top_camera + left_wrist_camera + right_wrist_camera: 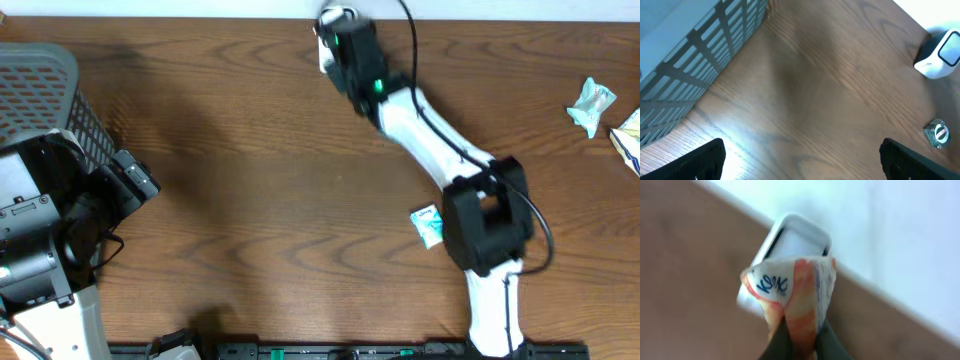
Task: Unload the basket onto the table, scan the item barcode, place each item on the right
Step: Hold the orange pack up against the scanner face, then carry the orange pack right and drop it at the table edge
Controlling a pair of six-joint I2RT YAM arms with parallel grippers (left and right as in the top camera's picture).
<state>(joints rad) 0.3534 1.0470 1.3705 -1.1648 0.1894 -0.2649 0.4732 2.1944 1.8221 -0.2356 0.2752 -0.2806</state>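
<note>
Wooden tabletop (pixel 250 200) carries a white scanner (pixel 795 240) at its far edge. Right claw (pixel 799 347) is clenched on an orange-and-white packet (pixel 795 295), held before the scanner face, possibly touching it. Left claw (pixel 802 162) is released, beside the grey basket (pixel 695 70).

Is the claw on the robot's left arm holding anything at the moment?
No, the left gripper stands wide open, with only the brown wooden table showing between its two black fingers.
</note>
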